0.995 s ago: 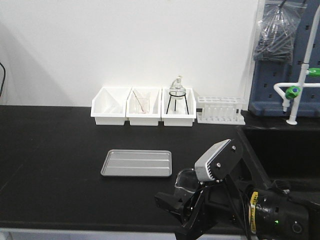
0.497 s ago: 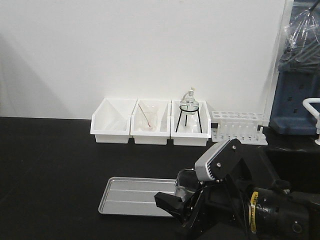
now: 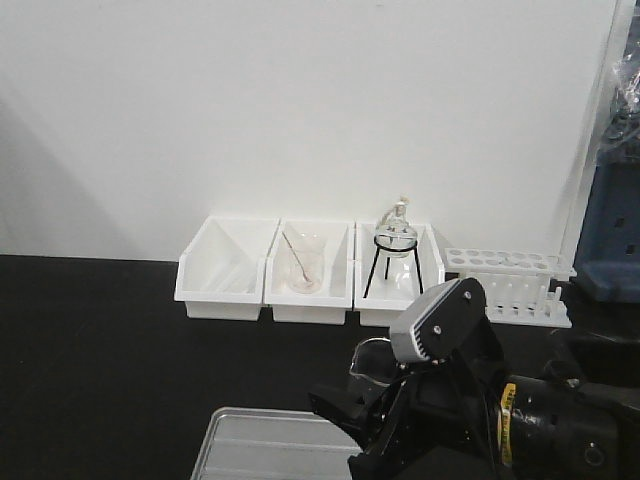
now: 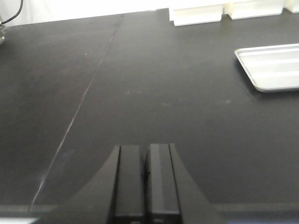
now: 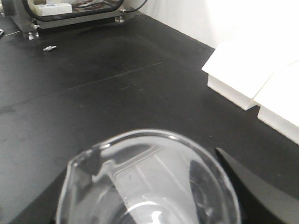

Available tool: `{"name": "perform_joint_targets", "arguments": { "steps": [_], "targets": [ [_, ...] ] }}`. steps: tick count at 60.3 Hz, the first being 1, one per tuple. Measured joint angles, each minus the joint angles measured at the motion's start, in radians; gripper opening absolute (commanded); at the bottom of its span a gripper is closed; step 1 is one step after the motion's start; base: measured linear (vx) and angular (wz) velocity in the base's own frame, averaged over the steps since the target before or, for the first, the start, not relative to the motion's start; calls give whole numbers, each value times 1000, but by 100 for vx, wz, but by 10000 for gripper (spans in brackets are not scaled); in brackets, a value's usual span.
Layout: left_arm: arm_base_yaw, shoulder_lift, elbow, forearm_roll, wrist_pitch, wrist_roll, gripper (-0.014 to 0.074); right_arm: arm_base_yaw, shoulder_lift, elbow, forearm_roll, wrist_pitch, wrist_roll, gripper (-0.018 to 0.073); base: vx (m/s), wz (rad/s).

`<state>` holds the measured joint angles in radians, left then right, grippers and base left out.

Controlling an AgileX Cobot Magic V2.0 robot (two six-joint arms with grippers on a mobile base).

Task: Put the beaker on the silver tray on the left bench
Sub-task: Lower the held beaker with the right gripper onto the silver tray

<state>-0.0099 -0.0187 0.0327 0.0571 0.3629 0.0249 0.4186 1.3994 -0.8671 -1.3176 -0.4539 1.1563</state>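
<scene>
Right wrist view: right fingers (image 5: 261, 191) clamp upright beaker (image 5: 149, 177) above bench (image 5: 93, 84); left fingers (image 4: 131, 177) pressed together.

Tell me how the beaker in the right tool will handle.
The beaker looks like thin clear glass: probably fragile and slippery. It appears empty, so likely light. Its round wall suggests it would roll if tipped.

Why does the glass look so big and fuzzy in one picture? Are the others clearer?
Right wrist view: the beaker sits close to the lens, rim soft with pale reflections; the white bins wash out. Left wrist view: the left gripper is blurred, the silver tray bright. Front view: sharper, with a faint shadow on the wall.
</scene>
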Motion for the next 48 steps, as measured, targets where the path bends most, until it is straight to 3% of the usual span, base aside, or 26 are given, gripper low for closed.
{"name": "perform_joint_targets", "arguments": {
  "steps": [48],
  "targets": [
    [0,0,0,0,0,0,1,0,0,0,0,0,0,-11,7,-1]
  ]
}}
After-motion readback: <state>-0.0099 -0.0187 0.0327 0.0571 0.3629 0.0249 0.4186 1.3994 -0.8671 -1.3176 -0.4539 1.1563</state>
